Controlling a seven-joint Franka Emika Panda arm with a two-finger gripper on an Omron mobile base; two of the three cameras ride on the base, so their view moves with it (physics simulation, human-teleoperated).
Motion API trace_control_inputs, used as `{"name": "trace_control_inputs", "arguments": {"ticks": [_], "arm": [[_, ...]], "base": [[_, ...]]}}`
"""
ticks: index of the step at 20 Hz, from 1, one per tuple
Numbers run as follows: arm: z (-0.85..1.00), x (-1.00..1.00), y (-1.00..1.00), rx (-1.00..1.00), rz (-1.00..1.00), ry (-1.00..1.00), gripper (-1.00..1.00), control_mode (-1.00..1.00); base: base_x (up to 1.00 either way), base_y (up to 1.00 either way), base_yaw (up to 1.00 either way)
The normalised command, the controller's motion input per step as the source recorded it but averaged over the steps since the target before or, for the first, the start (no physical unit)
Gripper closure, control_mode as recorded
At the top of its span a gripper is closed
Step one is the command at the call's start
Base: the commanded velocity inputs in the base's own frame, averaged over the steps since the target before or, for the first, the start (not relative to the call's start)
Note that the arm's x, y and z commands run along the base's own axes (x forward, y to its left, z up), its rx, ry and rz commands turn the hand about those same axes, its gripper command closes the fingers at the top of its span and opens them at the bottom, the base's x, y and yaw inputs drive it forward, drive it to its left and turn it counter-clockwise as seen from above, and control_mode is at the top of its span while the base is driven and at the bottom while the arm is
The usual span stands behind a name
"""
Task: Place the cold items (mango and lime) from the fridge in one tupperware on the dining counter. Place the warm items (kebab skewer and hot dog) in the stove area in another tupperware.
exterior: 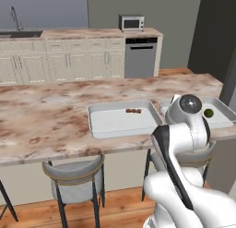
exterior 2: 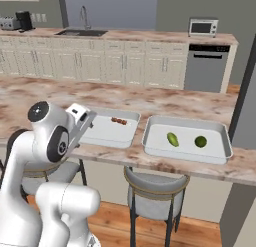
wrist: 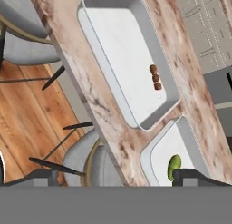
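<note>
Since your gripper (wrist: 116,175) hung wide open with nothing in it, the kebab skewer (wrist: 155,77) sat well ahead of the fingers in the left tupperware (wrist: 104,10), its long axis running along the tray's far rim.

I see the dining counter (exterior: 55,111) carrying two tupperware trays side by side. The left tupperware (exterior: 123,119) holds a small brown skewer (exterior: 133,111). The right tupperware (exterior: 221,112), partly behind my arm, holds the lime (exterior: 208,113).
</note>
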Motion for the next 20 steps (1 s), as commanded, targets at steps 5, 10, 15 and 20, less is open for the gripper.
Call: {"name": "trace_control_inputs", "arguments": {"ticks": [5, 10, 15, 20], "arm": [[0.0, 0.0, 0.0, 0.0, 0.0, 0.0, -1.0, 1.0], [0.0, 0.0, 0.0, 0.0, 0.0, 0.0, -1.0, 1.0], [0.0, 0.0, 0.0, 0.0, 0.0, 0.0, -1.0, 1.0], [0.0, 0.0, 0.0, 0.0, 0.0, 0.0, -1.0, 1.0]], "base": [[-0.35, -0.13, -0.26], [-0.31, -0.89, -0.38], [-0.09, -1.0, -0.29], [0.0, -1.0, -0.18]]}}
